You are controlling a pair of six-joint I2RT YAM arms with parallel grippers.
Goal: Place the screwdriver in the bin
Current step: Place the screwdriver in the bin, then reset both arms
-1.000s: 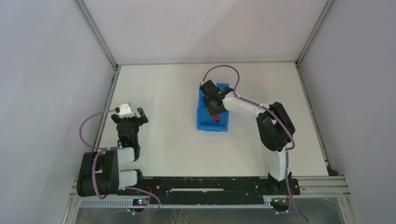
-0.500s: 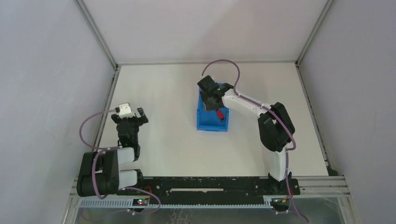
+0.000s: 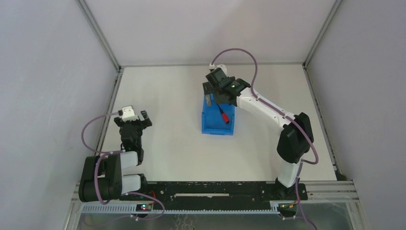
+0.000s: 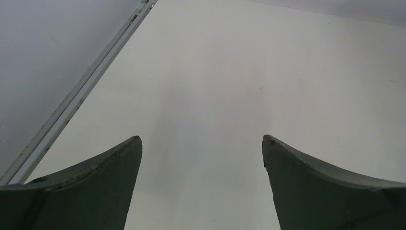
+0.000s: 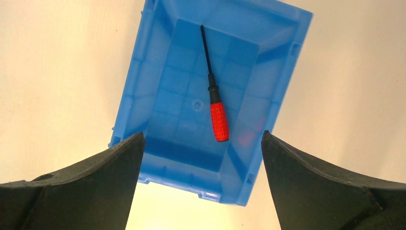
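Screwdriver (image 5: 212, 89) newly loose in bin (image 5: 149, 72), right end effector (image 5: 202, 134) spread; left end effector (image 4: 201, 137) spread over white tabletop (image 4: 239, 57).

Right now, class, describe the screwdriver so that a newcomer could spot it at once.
On the white table stands one rectangular blue plastic bin. Flat on its floor lies the small screwdriver: ribbed red handle, thin dark metal shaft, the only thing inside.
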